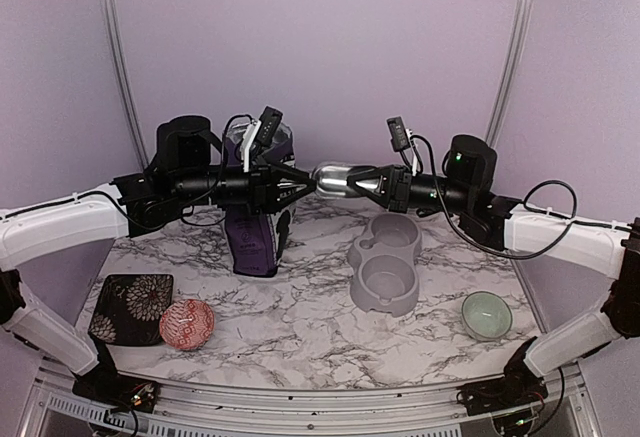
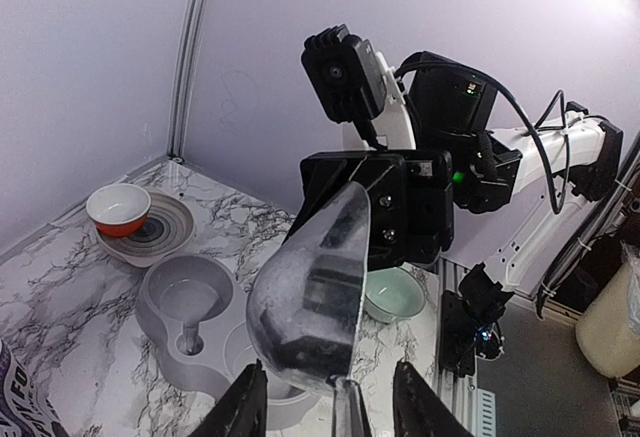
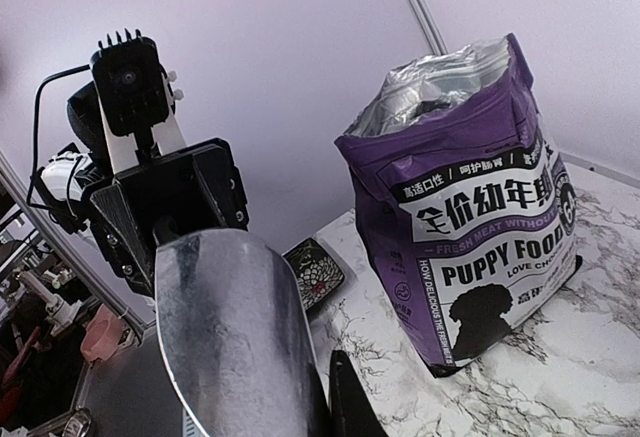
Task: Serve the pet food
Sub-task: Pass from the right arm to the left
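A shiny metal scoop (image 1: 335, 179) hangs in mid-air between my two grippers, above the table's back middle. My right gripper (image 1: 375, 185) is shut on its bowl end; in the right wrist view the scoop (image 3: 230, 337) fills the lower left beside one finger (image 3: 345, 397). My left gripper (image 1: 300, 185) is open, and in the left wrist view the scoop's (image 2: 310, 297) thin handle sits between its spread fingers (image 2: 245, 407) without touching them. The scoop looks empty. The purple "PUPPY FOOD" bag (image 1: 255, 227) stands open behind the left arm. No kibble is visible.
The grey double-bowl feeder (image 1: 388, 262) lies right of centre, both wells empty. A pale green bowl (image 1: 486, 314) sits front right, a red patterned bowl (image 1: 187, 322) and a dark floral plate (image 1: 131, 307) front left. An orange bowl (image 2: 118, 207) rests on a striped plate at the back.
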`<state>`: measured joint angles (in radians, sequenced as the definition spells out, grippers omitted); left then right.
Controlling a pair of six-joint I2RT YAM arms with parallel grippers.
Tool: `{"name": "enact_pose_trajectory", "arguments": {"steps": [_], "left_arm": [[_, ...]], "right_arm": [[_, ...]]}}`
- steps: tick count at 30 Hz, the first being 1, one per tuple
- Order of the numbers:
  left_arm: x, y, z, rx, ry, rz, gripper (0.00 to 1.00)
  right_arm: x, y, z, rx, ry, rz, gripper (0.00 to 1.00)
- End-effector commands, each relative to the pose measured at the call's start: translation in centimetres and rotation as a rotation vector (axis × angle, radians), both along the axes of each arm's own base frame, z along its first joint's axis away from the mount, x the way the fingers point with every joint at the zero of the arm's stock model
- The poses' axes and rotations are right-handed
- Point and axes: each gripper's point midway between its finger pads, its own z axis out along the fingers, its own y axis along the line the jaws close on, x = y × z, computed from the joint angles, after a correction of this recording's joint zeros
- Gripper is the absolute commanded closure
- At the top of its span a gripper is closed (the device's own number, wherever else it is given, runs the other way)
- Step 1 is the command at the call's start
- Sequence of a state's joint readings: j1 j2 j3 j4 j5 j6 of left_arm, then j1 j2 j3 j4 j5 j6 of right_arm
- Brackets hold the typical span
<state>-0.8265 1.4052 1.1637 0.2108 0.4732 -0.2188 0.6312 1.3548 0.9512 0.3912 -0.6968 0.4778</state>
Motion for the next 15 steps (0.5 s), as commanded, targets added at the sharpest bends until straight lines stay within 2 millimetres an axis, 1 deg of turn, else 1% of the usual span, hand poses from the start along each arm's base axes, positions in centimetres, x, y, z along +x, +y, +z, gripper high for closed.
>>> {"name": "enact_pose_trajectory", "arguments": {"steps": [1, 6, 15], "left_arm": [[0.48, -0.05, 0.24, 0.010, -0.005, 0.011, 0.63], [0.36, 0.05, 0.34, 0.005, -0.003, 0.010, 0.73], [0.11, 0.43, 0.79, -0.007, -0.011, 0.016, 0.71]], "right_arm": [[-0.53, -0.13, 3.11, 0.041, -0.072, -0.003, 1.00], [-0.59, -0.17, 3.07, 0.040, -0.071, -0.005, 1.00], [-0.48, -0.29, 2.54, 0.026, -0.062, -0.018, 1.00]]}}
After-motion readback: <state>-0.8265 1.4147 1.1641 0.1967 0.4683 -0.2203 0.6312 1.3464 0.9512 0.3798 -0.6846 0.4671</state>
